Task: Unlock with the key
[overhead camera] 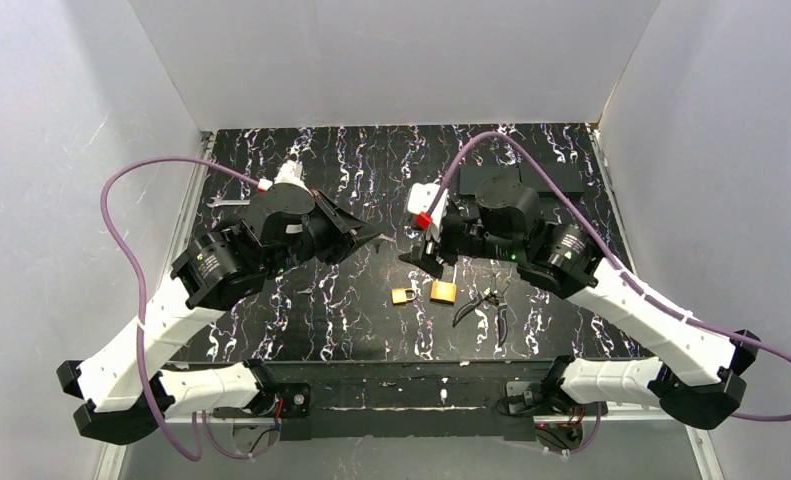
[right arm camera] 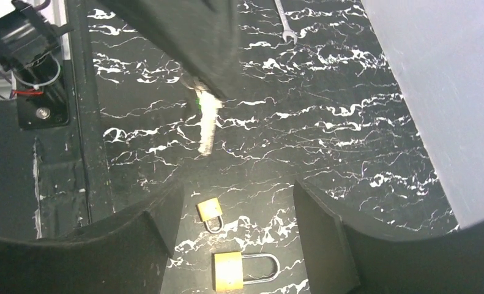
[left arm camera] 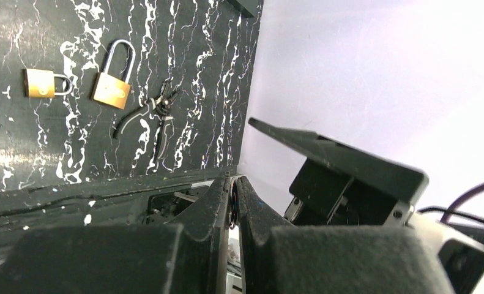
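Observation:
My left gripper (overhead camera: 376,236) hovers above the middle of the table, shut on the key. In the left wrist view only a thin metal edge (left arm camera: 232,205) shows between the pressed fingers. In the right wrist view the key's (right arm camera: 207,125) pale blade sticks out below the left fingers (right arm camera: 196,43). My right gripper (right arm camera: 236,202) is open just to the right of the left one, above the table. Below it lie a small brass padlock (right arm camera: 209,210) and a larger brass padlock (right arm camera: 230,271) with a long shackle. Nothing is between the right fingers.
Black-handled pliers (overhead camera: 486,300) lie right of the padlocks (overhead camera: 443,292). A silver wrench (overhead camera: 229,201) lies at the far left, behind the left arm. A black box (overhead camera: 521,178) sits at the back right. White walls enclose the black marbled table (overhead camera: 351,320).

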